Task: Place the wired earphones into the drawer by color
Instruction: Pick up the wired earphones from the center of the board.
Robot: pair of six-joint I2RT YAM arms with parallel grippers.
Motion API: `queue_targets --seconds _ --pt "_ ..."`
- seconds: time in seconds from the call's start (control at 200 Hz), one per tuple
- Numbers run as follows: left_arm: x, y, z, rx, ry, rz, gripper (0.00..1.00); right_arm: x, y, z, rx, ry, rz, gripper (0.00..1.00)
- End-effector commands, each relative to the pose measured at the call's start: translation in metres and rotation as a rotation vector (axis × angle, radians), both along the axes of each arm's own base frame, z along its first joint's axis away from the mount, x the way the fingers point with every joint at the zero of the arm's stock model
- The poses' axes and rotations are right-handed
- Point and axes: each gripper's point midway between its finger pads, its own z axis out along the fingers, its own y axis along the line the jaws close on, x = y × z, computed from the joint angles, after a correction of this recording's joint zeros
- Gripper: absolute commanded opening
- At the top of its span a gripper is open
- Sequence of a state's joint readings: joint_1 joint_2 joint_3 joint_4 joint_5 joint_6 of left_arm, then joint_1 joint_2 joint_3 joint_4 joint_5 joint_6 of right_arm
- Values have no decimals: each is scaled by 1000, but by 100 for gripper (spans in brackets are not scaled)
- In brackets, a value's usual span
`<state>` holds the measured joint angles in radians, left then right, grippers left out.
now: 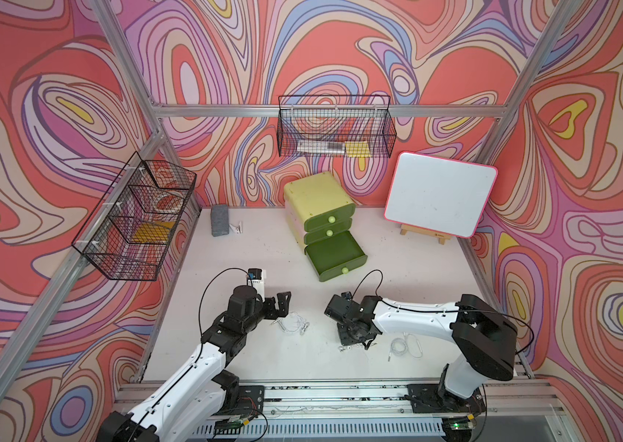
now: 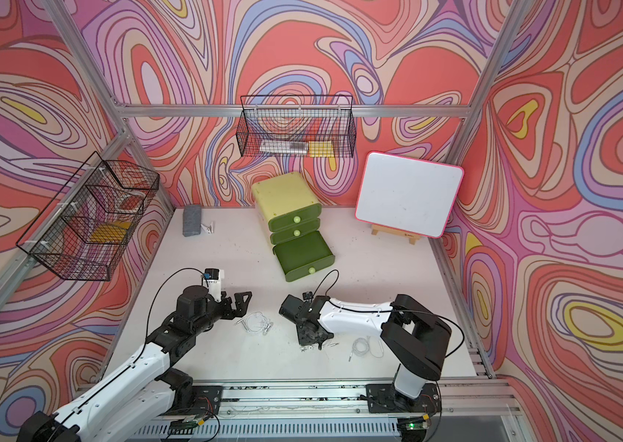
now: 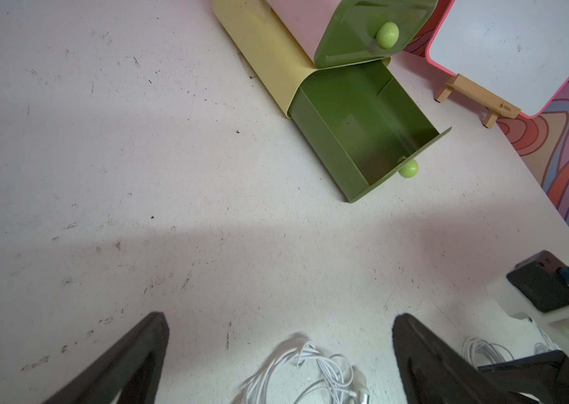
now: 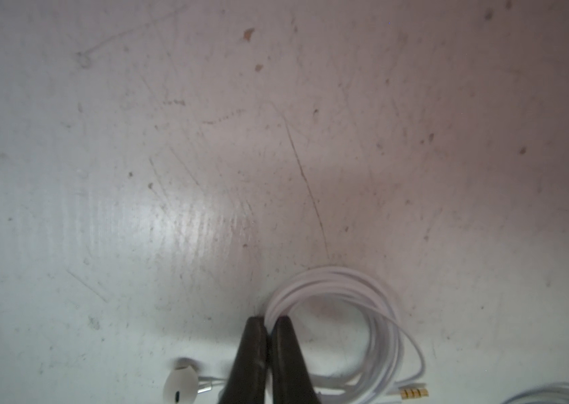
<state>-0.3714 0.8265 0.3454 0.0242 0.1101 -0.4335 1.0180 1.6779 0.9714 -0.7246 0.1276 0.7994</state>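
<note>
On table (image 4: 206,140), right claw (image 4: 268,320) pinches white earphones (image 4: 328,276), coil flat.

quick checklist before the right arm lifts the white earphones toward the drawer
1. Right gripper shut on the white earphones: ok.
2. Whole set gathered in the grip: not ok; an earbud and the plug lie outside the jaws.
3. Bottom drawer open and empty: ok.
4. Left gripper open, holding nothing: ok.
5. Neighbouring earphones untangled from the held set: cannot tell.
</note>
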Motion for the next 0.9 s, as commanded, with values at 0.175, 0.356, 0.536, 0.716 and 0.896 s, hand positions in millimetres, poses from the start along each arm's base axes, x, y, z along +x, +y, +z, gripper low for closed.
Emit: queue_targets --seconds 0.175,0.356,0.536,0.716,0.896 --pt "2 1 5 8 -19 -7 99 2 2 4 3 -22 -2 1" --pt "2 1 5 7 -21 -6 99 8 4 23 25 -60 -4 0" --pt "2 1 6 5 -21 -7 99 16 7 54 60 -126 -6 0" --pt "2 1 6 6 -21 -6 99 26 7 84 75 -197 2 0" --pt "1 0 6 3 -22 -12 99 46 11 121 78 -313 26 0"
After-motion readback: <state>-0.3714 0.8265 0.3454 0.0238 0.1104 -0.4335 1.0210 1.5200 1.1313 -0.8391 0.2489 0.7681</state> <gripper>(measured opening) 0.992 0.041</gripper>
